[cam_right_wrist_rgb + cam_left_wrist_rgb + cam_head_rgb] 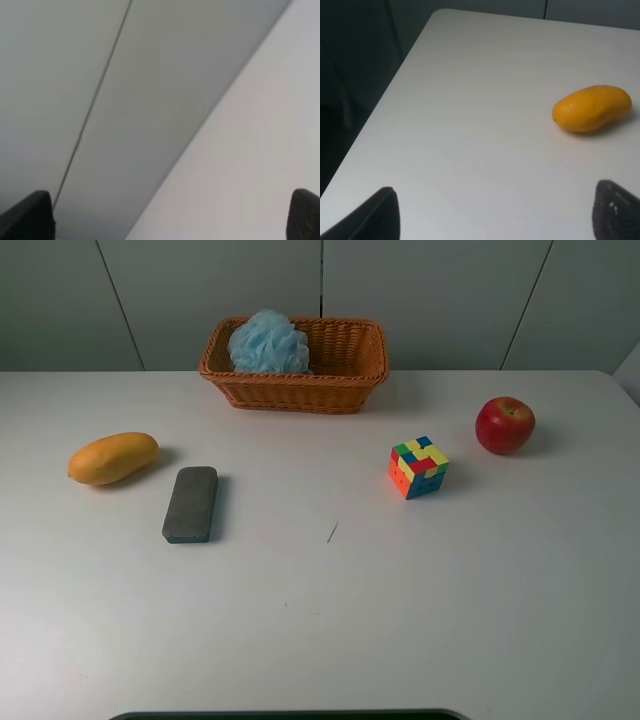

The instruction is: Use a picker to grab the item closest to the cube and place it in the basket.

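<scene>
A multicoloured puzzle cube sits right of the table's middle. A red apple stands just to its right and a little farther back, the nearest item to it. A woven basket stands at the back centre with a blue bath pouf inside. Neither arm shows in the high view. The left gripper is open, its fingertips wide apart over bare table, with an orange mango ahead of it. The right gripper is open, facing the wall and the table edge.
The mango lies at the left of the white table. A dark grey rectangular block lies beside it, nearer the front. A dark strip runs along the front edge.
</scene>
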You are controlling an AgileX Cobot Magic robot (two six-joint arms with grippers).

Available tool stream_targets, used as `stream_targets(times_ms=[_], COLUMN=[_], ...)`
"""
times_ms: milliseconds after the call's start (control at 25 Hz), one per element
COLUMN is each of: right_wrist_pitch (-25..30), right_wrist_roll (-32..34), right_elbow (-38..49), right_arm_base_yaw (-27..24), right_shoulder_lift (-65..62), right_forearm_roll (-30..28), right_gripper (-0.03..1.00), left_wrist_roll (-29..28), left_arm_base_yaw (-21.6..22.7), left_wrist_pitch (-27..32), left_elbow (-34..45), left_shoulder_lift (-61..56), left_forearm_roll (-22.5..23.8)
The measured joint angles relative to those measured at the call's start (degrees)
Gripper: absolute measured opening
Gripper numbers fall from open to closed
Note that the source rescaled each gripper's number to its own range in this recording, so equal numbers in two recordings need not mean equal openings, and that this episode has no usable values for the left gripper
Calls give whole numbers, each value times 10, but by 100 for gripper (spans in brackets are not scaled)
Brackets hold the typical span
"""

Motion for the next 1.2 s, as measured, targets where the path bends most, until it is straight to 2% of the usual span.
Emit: stream_targets(times_ms=[160, 280, 360, 480, 600, 760, 1000, 1200], right_wrist_pitch=[0, 0, 1, 2, 3, -17, -53, -65], right_wrist_roll=[32, 65, 90, 105, 106, 90, 68, 64], right_elbow=[93, 185, 250, 349, 447, 572, 686, 715], right_arm_base_yaw=[0, 0, 0, 0, 0, 0, 0, 0], right_shoulder_lift=[-108, -170, -203, -231, -247, -270, -324, -394], right_forearm_roll=[-25, 0, 40, 136, 228, 303, 320, 326], right_gripper=[100, 100, 100, 100, 100, 100, 100, 100], left_wrist_roll=[0, 0, 0, 0, 1, 1, 4, 4], left_arm_base_yaw=[0, 0, 0, 0, 0, 0, 0, 0], left_wrist_pitch=[0, -1, -2, -2, -2, -2, -1, -1], left_elbow=[0, 0, 0, 0, 0, 0, 0, 0], left_shoulder_lift=[0, 0, 0, 0, 0, 0, 0, 0], left_forearm_roll=[0, 0, 0, 0, 0, 0, 0, 0])
